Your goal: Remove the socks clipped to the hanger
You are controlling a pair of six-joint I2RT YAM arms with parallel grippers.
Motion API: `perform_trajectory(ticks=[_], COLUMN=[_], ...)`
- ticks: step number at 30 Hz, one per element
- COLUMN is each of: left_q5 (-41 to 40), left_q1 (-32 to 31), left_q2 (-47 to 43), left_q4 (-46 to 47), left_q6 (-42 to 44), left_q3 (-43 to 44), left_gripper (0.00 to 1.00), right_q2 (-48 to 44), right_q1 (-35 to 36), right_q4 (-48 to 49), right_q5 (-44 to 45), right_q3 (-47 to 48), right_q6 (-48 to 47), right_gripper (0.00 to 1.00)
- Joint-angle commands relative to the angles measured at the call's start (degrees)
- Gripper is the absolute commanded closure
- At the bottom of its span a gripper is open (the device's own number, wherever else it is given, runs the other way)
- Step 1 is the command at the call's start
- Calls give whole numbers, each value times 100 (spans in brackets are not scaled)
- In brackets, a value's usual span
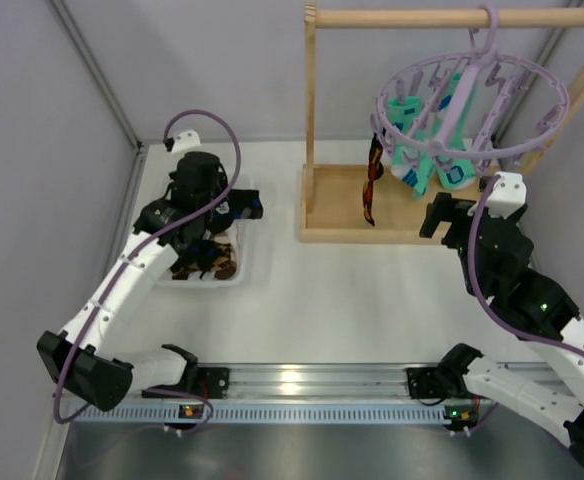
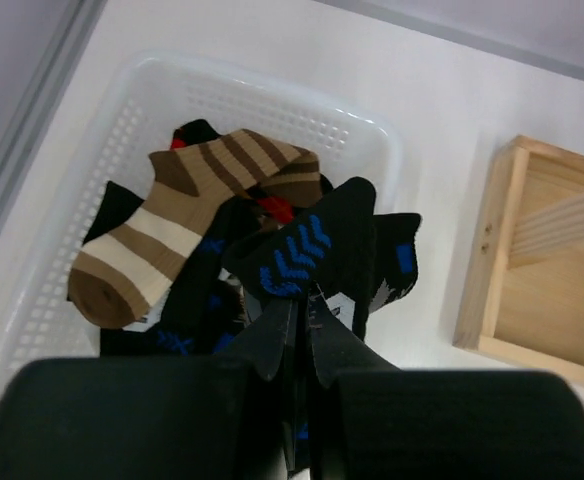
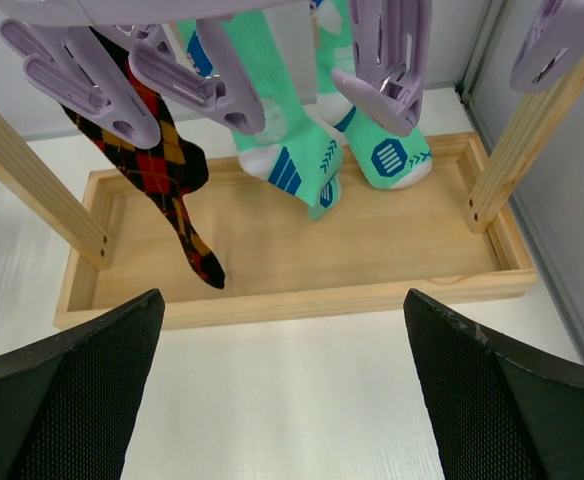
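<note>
The hanger hangs by its hook from the top rail of the wooden frame at the far right of the tabletop. Its ring lies roughly level, and its right side is close to the right wall. The frame's uprights stand at either end of its base tray, and the clipped socks hang in the gap between them.

The turquoise socks hang from clip pegs in the left-centre part of the ring. Their long axes are vertical, with cuffs up and feet low over the tray floor. The black sock with orange-red diamonds hangs from the left side of the ring, near the left upright. It is long and narrow, running downward with a slight slant, and its tip is the lowest point, just above the tray.

The right hand sits just in front of the tray's near edge, below the ring and facing the socks. Its jaws are spread wide with nothing between them. Bare tabletop lies in front of the frame and to its left.

Across that open stretch, well apart from the frame, a white basket stands near the left wall. The left hand hovers over it, closed, its tips pinching a black sock with blue marks above the heap. A brown striped sock lies on top of the pile inside.
</note>
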Motion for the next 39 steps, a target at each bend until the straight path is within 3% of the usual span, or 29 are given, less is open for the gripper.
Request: perform_trajectory(ticks=[1,5,14,20,27,31,33,34,35,37,38,39], left_q5=[552,850,1562,2353,2099,2134,2073,2064,2046,2064,2055,2072], left_q1=[449,967,1794,1821,1848,1857,1857,1857,1857,1857,1857,1857], left_q2=[16,227,1105,2397,3075,2848,2462,2312,2162,1705,1434,1292], left_q4=[-184,-264,-228,-211,-211,-211,-228,-220,-228,-237,-237,-237], left_q6=[220,247,-184,-254,-571,-597,-589,-571,-562,-492,-466,-448], left_q3=[549,744,234,278,164,137,137,146,163,216,225,225], left_gripper=[100,100,100,100,100,83,67,57,40,27,11,2], right_q2=[-54,-72,16,-19,-256,-467,-581,-616,-652,-739,-801,-836], right_q1=[-61,-61,-61,-61,-61,-61,-70,-61,-61,-61,-61,-61], right_q4=[38,91,214,354,355,284,223,205,196,109,100,91], right_q5=[5,-21,-214,-469,-944,-1076,-1128,-1146,-1155,-1155,-1146,-1146], right_q3=[-27,-89,-238,-449,-712,-748,-713,-696,-678,-625,-616,-608], right_q6=[-27,-27,17,43,8,78,105,113,122,140,149,157], right_gripper=[0,0,1,1,1,1,1,1,1,1,0,1])
